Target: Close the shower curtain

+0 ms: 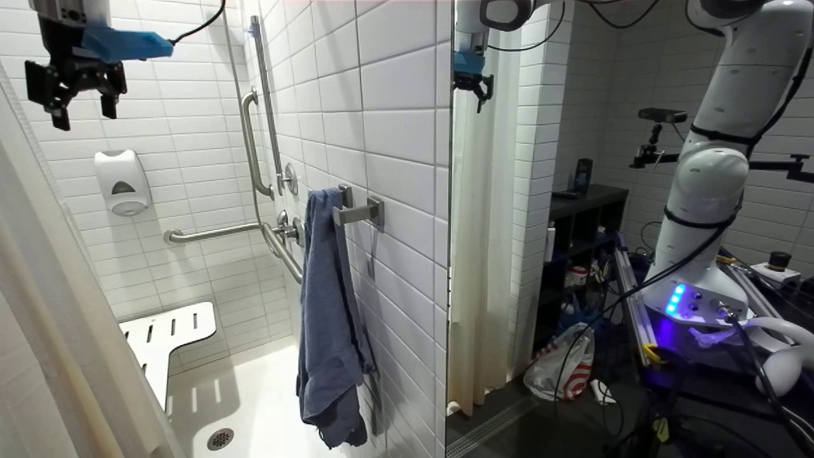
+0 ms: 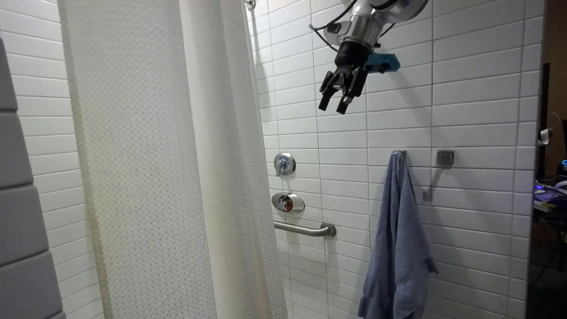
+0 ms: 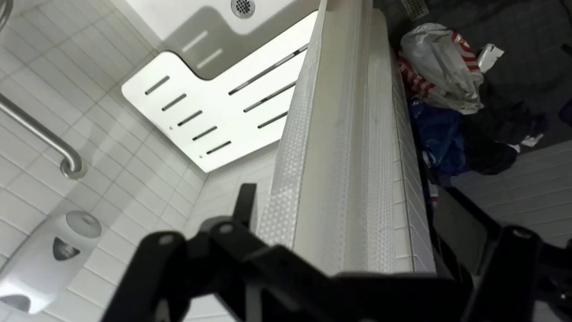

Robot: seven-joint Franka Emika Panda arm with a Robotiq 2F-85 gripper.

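Hovering near one shower curtain (image 2: 141,155), one tool (image 2: 333,106) shows two parted fingers (image 2: 325,102).

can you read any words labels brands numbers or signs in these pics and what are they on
No text can be read in any view.
Plastic bag: red stripes, no legible word.
Dark bottle: any label is too small to read.
Upper shower valve: any marks are too small to read.
Soap dispenser and shower curtain: no lettering I can make out.
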